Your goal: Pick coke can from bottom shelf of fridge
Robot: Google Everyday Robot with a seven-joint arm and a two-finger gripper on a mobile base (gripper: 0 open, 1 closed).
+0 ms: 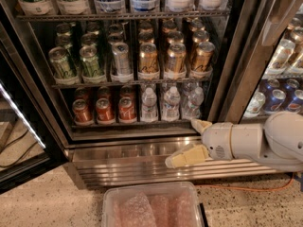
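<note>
Claw [183,142], spread wide, hangs below-right of coke can [127,109], not touching.

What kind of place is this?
Probably a shop or break room: a tall display fridge full of drinks, coke cans on its bottom shelf, water bottles beside them. The gripper hangs open at the fridge's steel base.

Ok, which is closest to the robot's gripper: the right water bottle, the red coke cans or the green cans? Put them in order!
1. Right water bottle: bottom shelf, just above the open gripper, which hangs low before the fridge.
2. Red coke cans: bottom shelf, further left.
3. Green cans: shelf above, far left.
</note>
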